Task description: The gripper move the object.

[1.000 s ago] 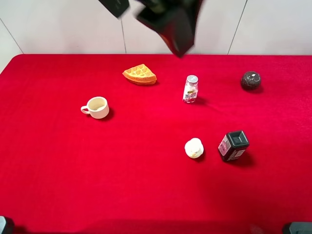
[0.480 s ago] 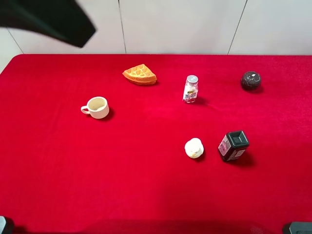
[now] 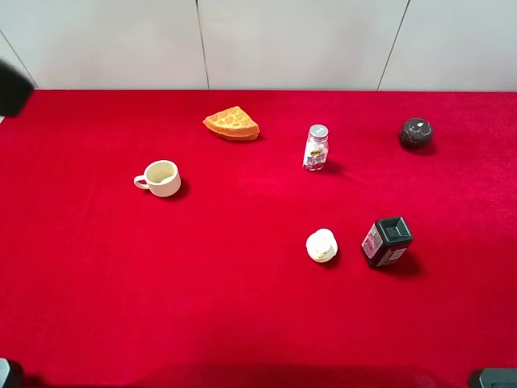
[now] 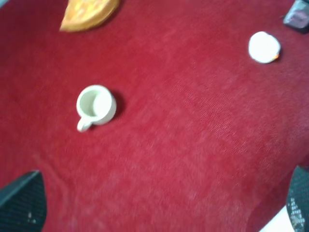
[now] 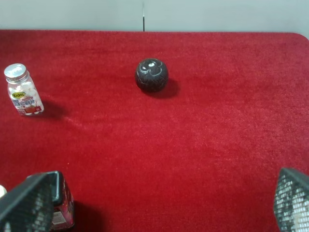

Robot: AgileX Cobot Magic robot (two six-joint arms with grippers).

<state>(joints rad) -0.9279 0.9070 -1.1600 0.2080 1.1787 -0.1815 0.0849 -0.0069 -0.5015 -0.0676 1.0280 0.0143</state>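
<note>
Both grippers stand wide and empty, left gripper (image 4: 159, 205) high over the tabletop's (image 3: 242, 307) left part with the mug (image 4: 95, 105) under it, right gripper (image 5: 161, 200) over the right side near the dark ball (image 5: 151, 74) and the pill bottle (image 5: 22, 90). Nothing of the task looks done: the object (image 3: 321, 245) sits untouched toward the front right, just beside the black jar (image 3: 386, 241), well apart from the waffle (image 3: 232, 124) by the far edge, so approach, grasp and move all remain. Compared with half a second ago, the dark arm that crossed the far left corner has almost left the high view, and nothing on the tabletop has shifted.
</note>
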